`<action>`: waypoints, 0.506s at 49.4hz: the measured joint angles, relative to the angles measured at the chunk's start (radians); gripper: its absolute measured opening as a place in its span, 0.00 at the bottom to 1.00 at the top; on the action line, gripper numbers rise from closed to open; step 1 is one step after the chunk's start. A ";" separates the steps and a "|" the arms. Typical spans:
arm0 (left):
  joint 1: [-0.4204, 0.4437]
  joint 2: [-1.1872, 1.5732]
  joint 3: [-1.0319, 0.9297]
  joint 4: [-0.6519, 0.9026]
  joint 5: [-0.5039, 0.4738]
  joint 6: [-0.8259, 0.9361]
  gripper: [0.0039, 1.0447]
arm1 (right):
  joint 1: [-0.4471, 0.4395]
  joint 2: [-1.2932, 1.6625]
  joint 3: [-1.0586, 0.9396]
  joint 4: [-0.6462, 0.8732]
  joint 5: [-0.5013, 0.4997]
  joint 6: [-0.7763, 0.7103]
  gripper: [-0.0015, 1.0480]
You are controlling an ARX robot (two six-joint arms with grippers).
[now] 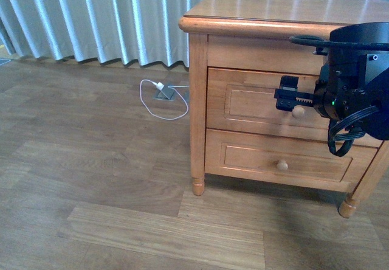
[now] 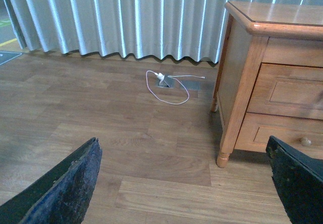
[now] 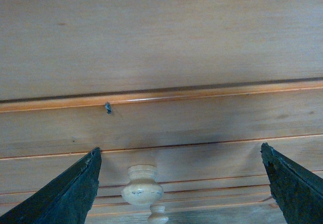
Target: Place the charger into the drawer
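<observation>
- The right gripper (image 1: 290, 100) hangs in front of the drawer (image 1: 255, 103), fingers spread wide on both sides of the knob (image 3: 142, 186), probably to pull it open.
- The left gripper (image 2: 184, 183) is also open and waits above the floor (image 2: 101, 118).
- The charger is visible; the far cable (image 1: 159, 100) by the curtain (image 1: 91, 14) looks white, though small.

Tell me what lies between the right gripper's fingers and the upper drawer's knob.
Nothing. In the right wrist view the right gripper stands open, its fingers either side of the knob on the drawer, with only bare drawer front showing in the gaps.
</observation>
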 joint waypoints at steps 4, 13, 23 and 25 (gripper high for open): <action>0.000 0.000 0.000 0.000 0.000 0.000 0.94 | 0.000 0.000 0.000 0.002 -0.001 0.001 0.92; 0.000 0.000 0.000 0.000 0.000 0.000 0.94 | -0.015 -0.052 -0.070 0.035 -0.049 0.010 0.92; 0.000 0.000 0.000 0.000 0.000 0.000 0.94 | -0.043 -0.242 -0.221 -0.043 -0.182 0.057 0.92; 0.000 0.000 0.000 0.000 0.000 0.000 0.94 | -0.045 -0.283 -0.255 -0.061 -0.194 0.057 0.92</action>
